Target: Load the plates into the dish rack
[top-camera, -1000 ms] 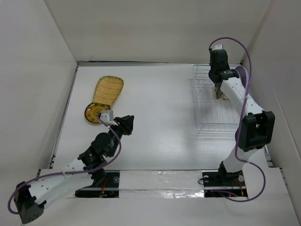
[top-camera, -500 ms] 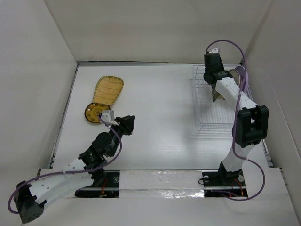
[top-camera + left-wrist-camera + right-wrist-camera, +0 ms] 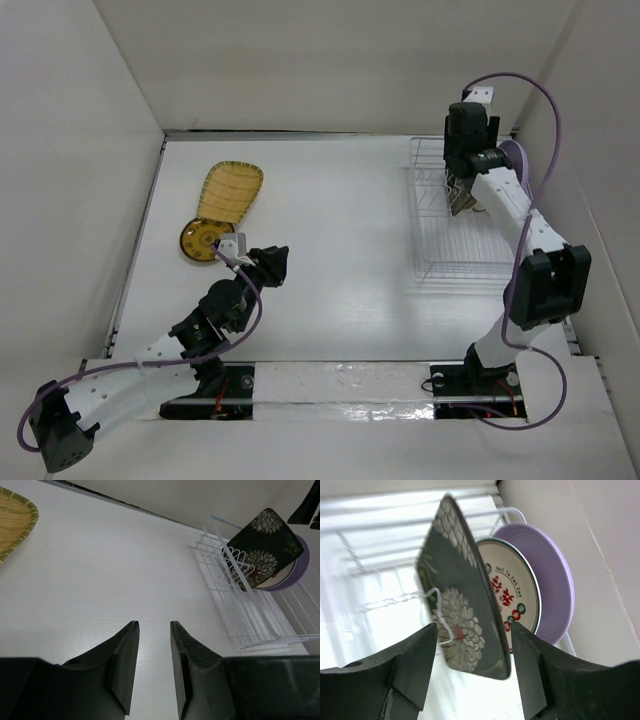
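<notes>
The white wire dish rack stands at the right. In its far end stand a lavender plate, a white plate with red flowers and a black rectangular plate with white flowers. My right gripper is closing around the edge of the black plate, its fingers apart from it on both sides. On the left of the table lie a yellow woven squarish plate and a brown-gold round plate. My left gripper is over the table beside them, open with nothing in it.
White walls close in the table on three sides; the right wall runs close behind the rack. The near slots of the rack hold nothing. My right arm's purple cable loops above the rack.
My right gripper has opened and let go of the black plate, which now stands in the rack. The left gripper's fingers have parted a little more.
</notes>
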Controlling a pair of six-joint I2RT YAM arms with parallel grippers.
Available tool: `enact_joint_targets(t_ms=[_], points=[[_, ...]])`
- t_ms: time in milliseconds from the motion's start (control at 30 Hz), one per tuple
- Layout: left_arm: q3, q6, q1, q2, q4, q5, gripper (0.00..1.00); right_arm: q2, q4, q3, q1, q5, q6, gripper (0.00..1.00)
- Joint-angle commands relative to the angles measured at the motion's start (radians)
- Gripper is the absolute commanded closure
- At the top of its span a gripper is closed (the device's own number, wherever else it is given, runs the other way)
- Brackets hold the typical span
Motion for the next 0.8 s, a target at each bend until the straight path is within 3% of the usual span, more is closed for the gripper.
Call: enact_joint_targets(t_ms=[0,100,200,233,267,400,467,567,600,633,733,767], points=[[-0.016,0.001,-0.004,0.000,0.055,-0.010,0.71,-0.142,0.058,0.051,0.038,-0.083,0.140,0.33],[-0.013,0.000,-0.004,0.016,0.059,-0.008,0.72,-0.220,0.122,-0.015,0.115,-0.187,0.199,0.38],[0.019,-0.015,-0.004,0.024,0.030,0.006,0.74,-0.251,0.203,-0.092,0.223,-0.272,0.280,0.81],[0.035,-0.020,-0.004,0.014,0.021,0.010,0.76,-0.242,0.249,-0.127,0.253,-0.302,0.327,1.00],[0.042,-0.026,-0.004,0.005,0.021,0.015,0.79,-0.231,0.272,-0.141,0.282,-0.310,0.355,1.00],[0.073,-0.065,-0.004,-0.041,0.003,0.047,0.89,-0.121,0.446,-0.201,0.409,-0.375,0.521,1.00],[0.090,-0.075,-0.004,-0.064,-0.007,0.049,0.98,-0.048,0.512,-0.190,0.471,-0.411,0.617,1.00],[0.111,-0.088,-0.004,-0.085,-0.036,0.029,1.00,0.120,0.559,-0.120,0.553,-0.431,0.714,0.95],[0.111,-0.088,-0.004,-0.088,-0.043,0.017,1.00,0.161,0.567,-0.094,0.574,-0.433,0.734,0.90],[0.111,-0.089,-0.004,-0.093,-0.046,0.010,1.00,0.247,0.570,-0.034,0.592,-0.431,0.750,0.73],[0.101,-0.097,-0.004,-0.105,-0.054,-0.017,1.00,0.397,0.581,0.067,0.646,-0.416,0.837,0.41],[0.101,-0.100,-0.004,-0.111,-0.060,-0.023,0.97,0.431,0.598,0.087,0.646,-0.434,0.887,0.37]])
